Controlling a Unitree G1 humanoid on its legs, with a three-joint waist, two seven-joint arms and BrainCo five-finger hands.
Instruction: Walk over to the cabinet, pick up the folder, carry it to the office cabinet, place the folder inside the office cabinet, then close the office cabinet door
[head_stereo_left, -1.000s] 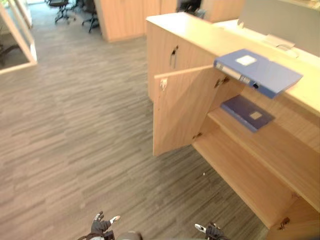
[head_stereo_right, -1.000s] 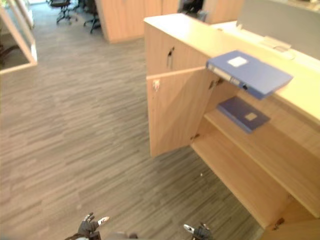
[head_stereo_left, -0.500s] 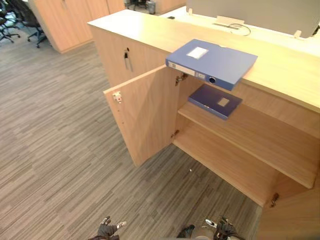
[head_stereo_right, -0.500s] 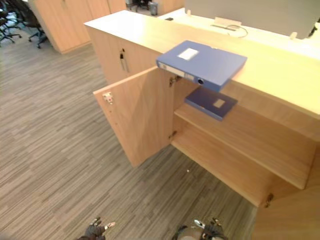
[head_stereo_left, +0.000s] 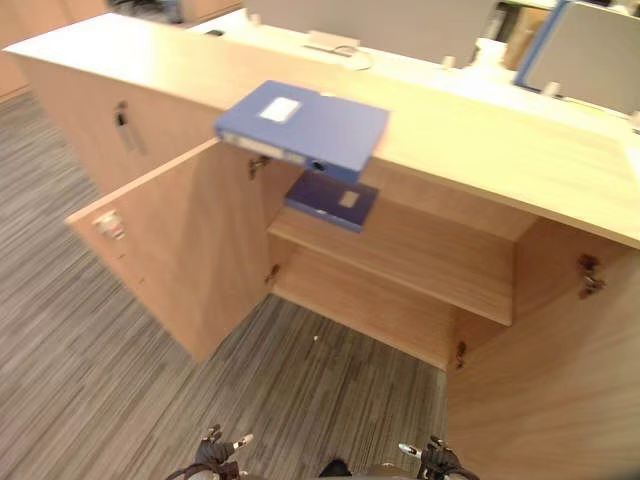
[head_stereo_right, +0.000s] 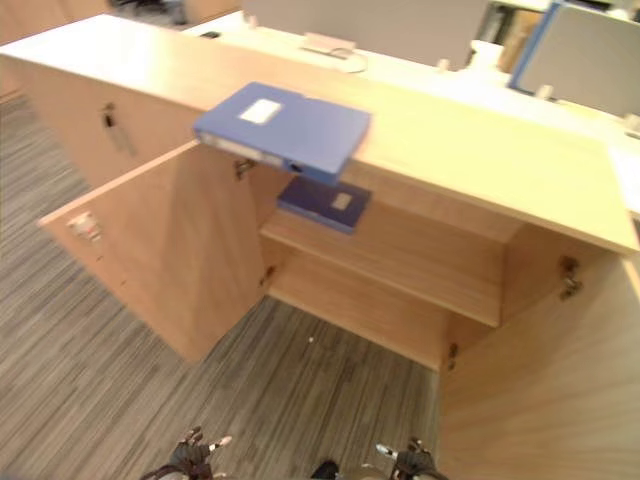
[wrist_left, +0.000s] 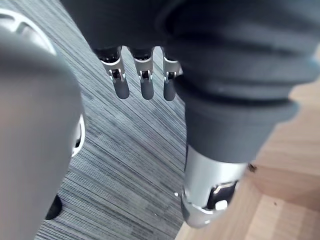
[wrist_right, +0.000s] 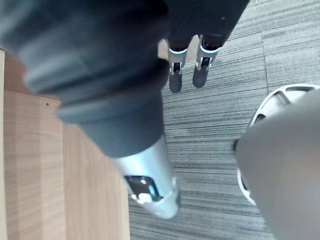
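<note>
Grey striped carpet floor (head_stereo_left: 120, 380) lies nearest, and both hands hang low over it at the near edge of the eye views. The left hand (head_stereo_left: 214, 456) hangs at the robot's left side. Its fingers (wrist_left: 143, 86) are straight and relaxed and hold nothing. The right hand (head_stereo_left: 436, 463) hangs at the right side in the same way. Its fingers (wrist_right: 176, 76) are also straight and empty.

Ahead stands the light wooden office cabinet (head_stereo_left: 370, 305) with both doors swung open: the left door (head_stereo_left: 175, 250) and the right door (head_stereo_left: 550, 390). Inside, the upper shelf (head_stereo_left: 440, 255) carries a darker blue flat folder (head_stereo_left: 332, 200) at its left end.

The wooden counter (head_stereo_left: 500, 155) forms the top of the cabinet. The blue box-shaped folder (head_stereo_left: 303, 125) lies flat on it. Its spine overhangs the front edge, above the darker folder.

Task status, as judged from this position:
- The approach appears nearly complete, since the cabinet front is close ahead.
- The pick-up is not yet done: the folder is well apart from both hands.
- The carry, the placement inside the cabinet and the door closing all remain.
</note>
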